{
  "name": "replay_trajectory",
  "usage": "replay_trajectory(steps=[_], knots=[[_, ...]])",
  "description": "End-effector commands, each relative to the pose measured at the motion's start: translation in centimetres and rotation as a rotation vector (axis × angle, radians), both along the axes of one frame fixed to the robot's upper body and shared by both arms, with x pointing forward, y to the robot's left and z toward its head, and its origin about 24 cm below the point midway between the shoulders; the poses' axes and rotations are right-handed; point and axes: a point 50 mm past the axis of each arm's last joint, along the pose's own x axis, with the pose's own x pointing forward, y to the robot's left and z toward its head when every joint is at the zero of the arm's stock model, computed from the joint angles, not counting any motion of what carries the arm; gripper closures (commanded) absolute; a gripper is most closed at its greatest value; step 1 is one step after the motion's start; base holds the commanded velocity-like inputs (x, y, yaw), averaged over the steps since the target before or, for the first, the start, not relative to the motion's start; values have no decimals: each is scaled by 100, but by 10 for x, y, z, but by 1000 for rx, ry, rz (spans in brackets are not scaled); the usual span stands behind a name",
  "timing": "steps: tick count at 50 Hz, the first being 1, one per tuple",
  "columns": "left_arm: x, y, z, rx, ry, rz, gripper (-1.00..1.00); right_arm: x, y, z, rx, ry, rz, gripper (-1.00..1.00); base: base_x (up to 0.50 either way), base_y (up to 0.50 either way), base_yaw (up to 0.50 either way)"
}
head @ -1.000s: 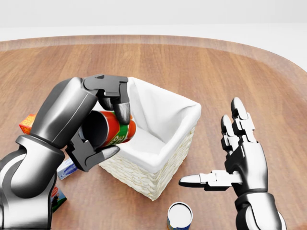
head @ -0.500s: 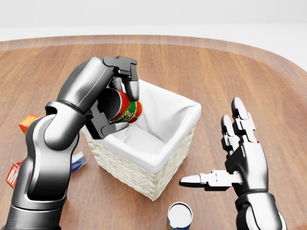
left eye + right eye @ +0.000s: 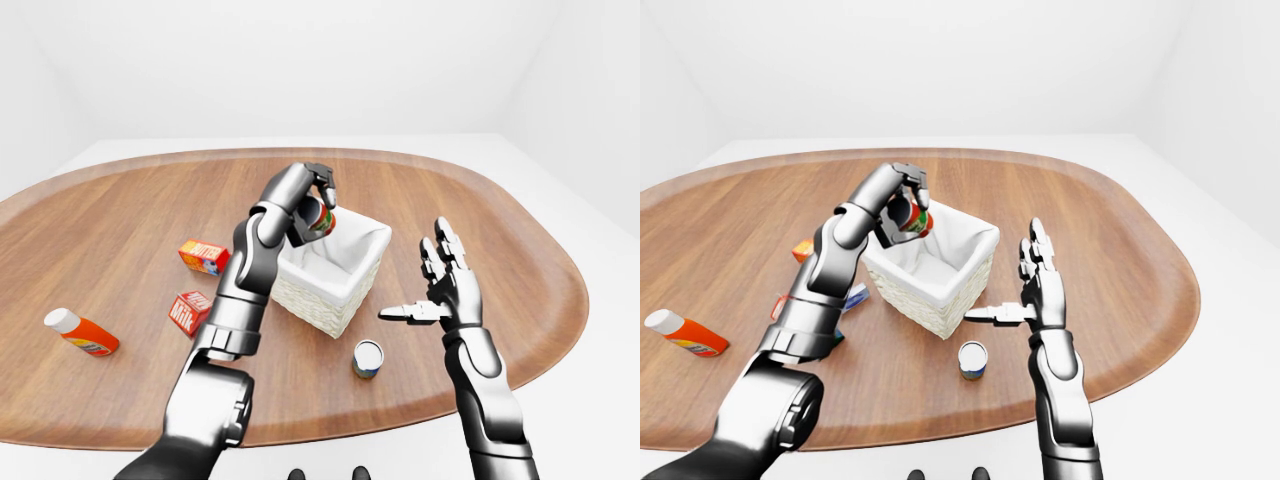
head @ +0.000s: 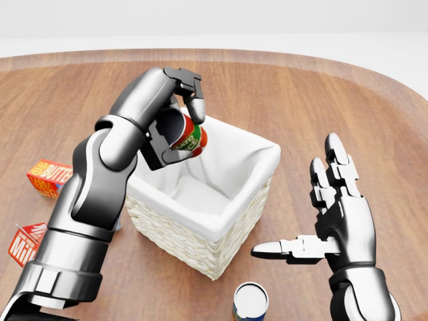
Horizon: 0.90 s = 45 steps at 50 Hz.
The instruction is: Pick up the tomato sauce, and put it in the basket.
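Overhead, the fingers [image 4: 195, 101] of the left hand [image 4: 175, 114] are seen closed round the tomato sauce [image 4: 187, 138], a red-and-green can held tilted, its long axis slanting down toward the right of the head view. The can is carried above the far-left corner of the basket [image 4: 231, 231], clear of the white liner, with the open cavity lying directly below and slightly to the right of the grip. Release is judged to be close; a small shift rightward would centre the can over the opening. The right hand [image 4: 338, 217] is held near the basket's right side, fingers close together and thumb extended, nothing grasped. A second can [image 4: 251, 301] stands on the tabletop [image 4: 321, 93] near the basket's near corner. To the left, an orange box [image 4: 50, 177], a milk carton [image 3: 189, 311] and a bottle [image 3: 82, 333] lie well apart from the basket.
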Motion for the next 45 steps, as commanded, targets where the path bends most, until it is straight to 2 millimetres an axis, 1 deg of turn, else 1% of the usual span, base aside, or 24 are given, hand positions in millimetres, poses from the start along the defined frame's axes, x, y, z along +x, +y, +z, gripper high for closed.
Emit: replay_trajectory(steps=[1,4,10,17,23,45], knots=[[18,-3,-9,-34,70,51,100,0,0,0,1,1,1,-100,0,0,0],[23,-4,-11,-29,91,67,100,1,0,0,2,2,1,-100,0,0,0],[26,-12,-15,-15,104,58,100,0,0,0,0,2,2,-100,0,0,0],[30,-14,-28,6,134,66,100,0,1,-2,0,8,4,-100,0,0,0],[34,-15,-32,17,150,74,100,0,1,-1,-1,4,5,-100,0,0,0],[33,-15,-50,43,187,87,100,-1,1,0,0,1,6,-100,0,0,0]])
